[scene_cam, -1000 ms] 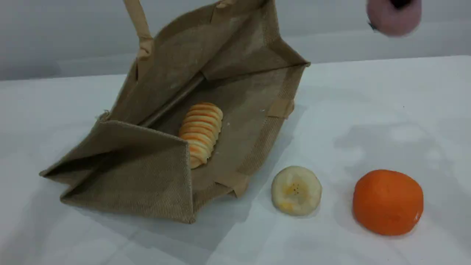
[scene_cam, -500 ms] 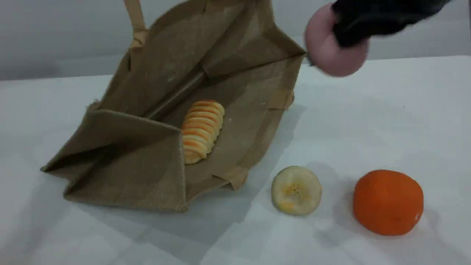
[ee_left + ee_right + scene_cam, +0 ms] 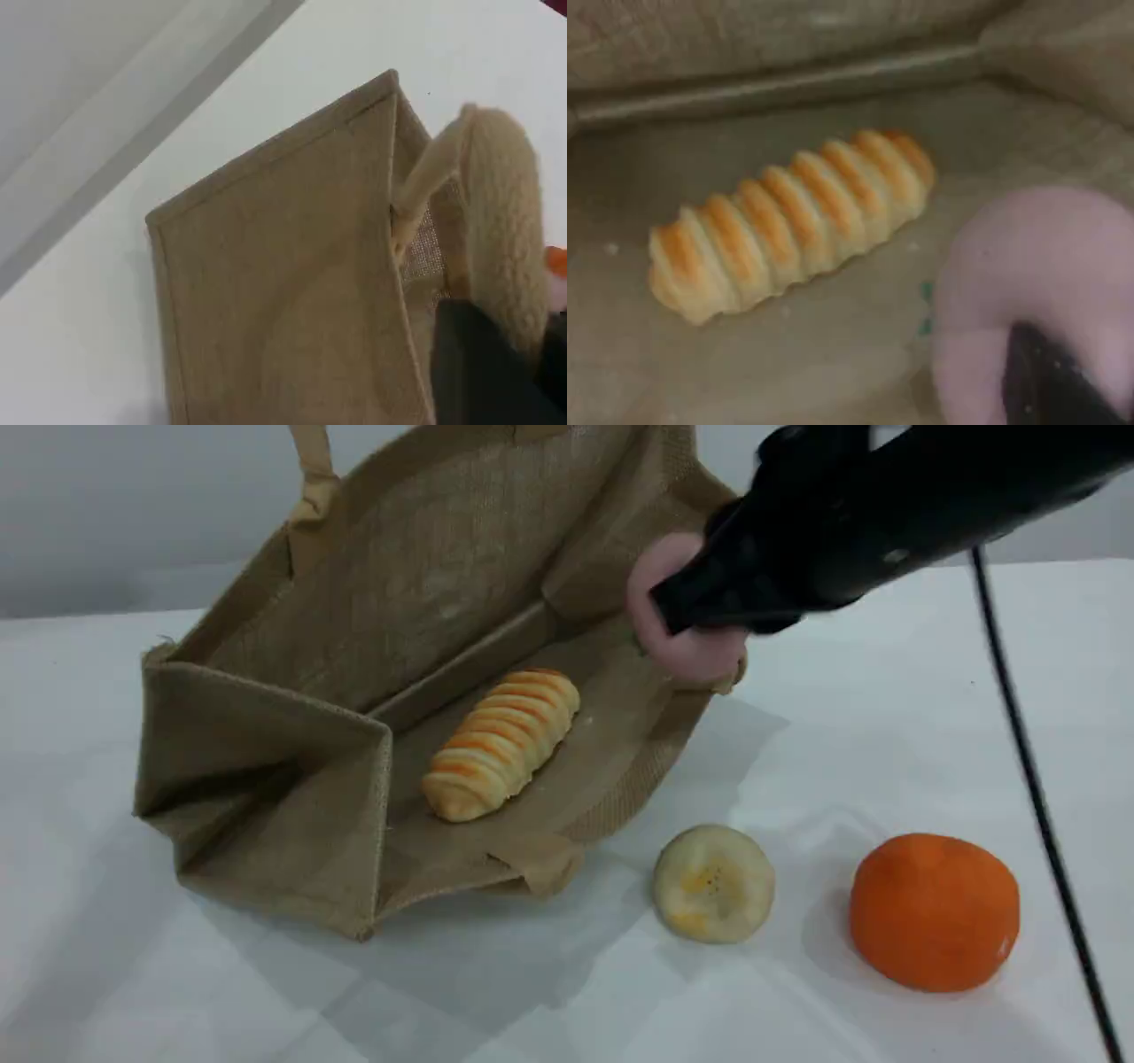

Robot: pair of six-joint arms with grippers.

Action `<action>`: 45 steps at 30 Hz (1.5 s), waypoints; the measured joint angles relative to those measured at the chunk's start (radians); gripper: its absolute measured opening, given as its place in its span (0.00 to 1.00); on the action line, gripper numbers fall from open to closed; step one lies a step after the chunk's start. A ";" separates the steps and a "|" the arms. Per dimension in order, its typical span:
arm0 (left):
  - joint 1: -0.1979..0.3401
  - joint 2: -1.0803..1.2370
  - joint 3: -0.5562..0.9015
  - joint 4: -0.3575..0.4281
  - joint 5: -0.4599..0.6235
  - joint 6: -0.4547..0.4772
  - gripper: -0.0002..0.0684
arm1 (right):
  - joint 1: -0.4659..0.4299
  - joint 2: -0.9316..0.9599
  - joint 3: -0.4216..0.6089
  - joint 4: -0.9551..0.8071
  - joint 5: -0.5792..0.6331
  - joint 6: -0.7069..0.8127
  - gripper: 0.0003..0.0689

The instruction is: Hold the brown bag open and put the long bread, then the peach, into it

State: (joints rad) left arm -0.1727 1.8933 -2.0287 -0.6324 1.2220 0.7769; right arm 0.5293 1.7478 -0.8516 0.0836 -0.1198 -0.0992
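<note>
Scene view: we see the brown bag (image 3: pixel 372 717) lying on its side on the white table (image 3: pixel 886 717), mouth gaping toward the camera, one beige handle (image 3: pixel 312 469) pulled up toward the top edge. The long bread (image 3: pixel 502 744) rests inside on the lower wall of the bag. The right end effector (image 3: pixel 700 607) is closed on the peach (image 3: pixel 682 633), which sits at the right rim of the bag's mouth. A banana slice (image 3: pixel 714 883) and an orange ball (image 3: pixel 934 911) lie on the table, outside the bag, to its right.

Left wrist view: we note the left end effector (image 3: pixel 483 372) clamped on the padded handle (image 3: pixel 500 230), with the bag's outer wall (image 3: pixel 283 292) below it.

Right wrist view: the peach (image 3: pixel 1028 292) is held in the dark fingertip (image 3: pixel 1041 381), just beside the bread (image 3: pixel 788 226) on the bag's floor (image 3: pixel 788 372).
</note>
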 joint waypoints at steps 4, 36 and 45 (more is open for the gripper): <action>0.000 0.000 0.000 0.000 0.000 0.000 0.15 | 0.000 0.090 -0.076 0.000 0.003 0.000 0.03; 0.000 0.000 0.000 0.002 0.000 0.000 0.15 | 0.058 0.270 -0.384 0.027 0.148 0.046 0.84; 0.000 0.000 0.000 0.004 0.000 -0.003 0.15 | -0.006 0.095 -0.384 0.009 0.309 0.043 0.84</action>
State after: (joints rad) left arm -0.1727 1.8933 -2.0287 -0.6287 1.2216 0.7739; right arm 0.5233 1.8424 -1.2355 0.0930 0.1892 -0.0563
